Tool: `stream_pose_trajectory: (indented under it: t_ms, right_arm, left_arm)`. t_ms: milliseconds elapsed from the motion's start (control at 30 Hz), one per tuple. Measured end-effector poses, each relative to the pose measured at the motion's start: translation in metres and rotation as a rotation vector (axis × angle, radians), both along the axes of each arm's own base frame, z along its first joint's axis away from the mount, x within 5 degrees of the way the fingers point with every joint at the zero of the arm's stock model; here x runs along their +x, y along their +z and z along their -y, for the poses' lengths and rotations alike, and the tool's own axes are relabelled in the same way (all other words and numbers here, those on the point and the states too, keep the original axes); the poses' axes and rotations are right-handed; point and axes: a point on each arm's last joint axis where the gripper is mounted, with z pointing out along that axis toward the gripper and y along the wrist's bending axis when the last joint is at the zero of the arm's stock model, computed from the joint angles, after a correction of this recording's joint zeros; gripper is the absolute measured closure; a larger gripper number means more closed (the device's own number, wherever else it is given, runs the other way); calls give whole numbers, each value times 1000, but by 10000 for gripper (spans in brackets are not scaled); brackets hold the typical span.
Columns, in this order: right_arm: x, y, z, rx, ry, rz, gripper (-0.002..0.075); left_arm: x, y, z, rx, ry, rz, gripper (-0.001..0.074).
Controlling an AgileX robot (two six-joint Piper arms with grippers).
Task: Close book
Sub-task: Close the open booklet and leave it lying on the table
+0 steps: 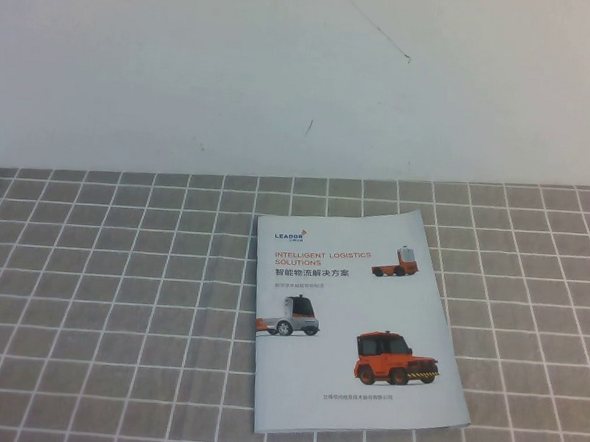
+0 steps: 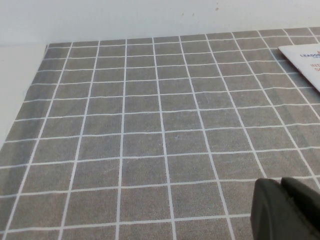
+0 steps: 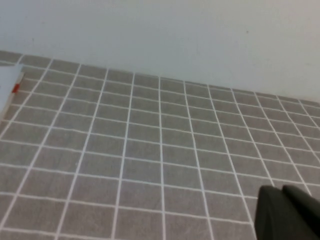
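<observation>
A thin white book (image 1: 354, 325) lies shut and flat on the grey checked cloth (image 1: 110, 300), cover up, showing orange and white vehicles and red lettering. One corner of the book (image 2: 305, 62) shows in the left wrist view and an edge of the book (image 3: 9, 86) in the right wrist view. My left gripper (image 2: 284, 189) hangs over bare cloth away from the book, its dark fingers pressed together and holding nothing. My right gripper (image 3: 280, 194) is likewise shut and empty over bare cloth. Neither arm shows in the high view.
A white wall (image 1: 284, 70) rises behind the cloth's far edge. The cloth stretches across the table on both sides of the book.
</observation>
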Motion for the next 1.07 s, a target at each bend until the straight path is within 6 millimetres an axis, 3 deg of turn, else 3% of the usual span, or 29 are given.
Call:
stream_pose_trajectory:
  t_ms: [200,1067]
  right_arm:
    - [-7,-9,0,11,-14,-90,729]
    - [-8,-10,-4,65,49,-105,729]
  left_arm:
    - [0,0,0,0,0,0,738]
    - [0,0,0,1,0,0,738]
